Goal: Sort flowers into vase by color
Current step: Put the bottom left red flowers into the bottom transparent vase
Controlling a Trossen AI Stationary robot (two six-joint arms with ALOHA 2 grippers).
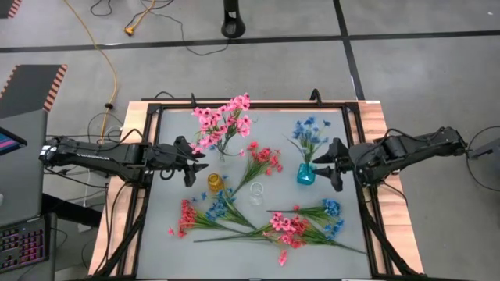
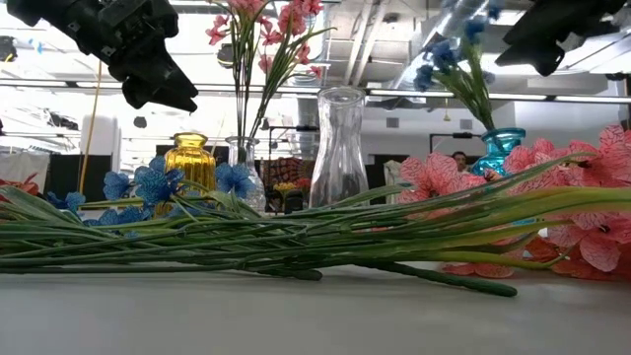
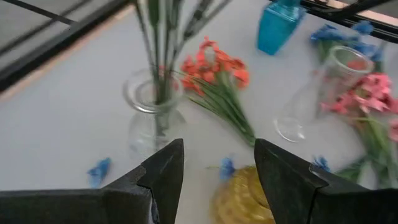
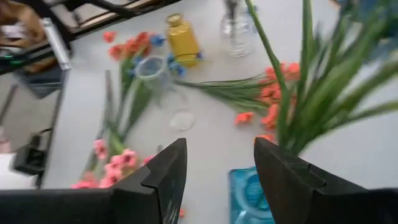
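Pink flowers [image 1: 223,121] stand in a clear vase [image 3: 152,109] at the table's far side. Blue flowers [image 1: 308,134] stand in a teal vase [image 1: 305,174]. A yellow vase [image 1: 216,183] and an empty clear vase [image 1: 256,192] stand mid-table. Coral-red flowers [image 1: 264,160] lie between them. Near the front edge, more coral-red [image 1: 186,217], blue [image 1: 332,208] and pink flowers [image 1: 287,229] lie in a heap. My left gripper [image 1: 203,165] hovers open just left of the pink-flower vase and the yellow vase. My right gripper [image 1: 318,165] hovers open just right of the teal vase.
A black frame [image 1: 160,109] rims the table top on every side. The table's left part [image 1: 168,195] is mostly bare, with some coral-red flowers toward the front. In the low view the heap of green stems [image 2: 296,242] lies across the front of the table, with both grippers above it.
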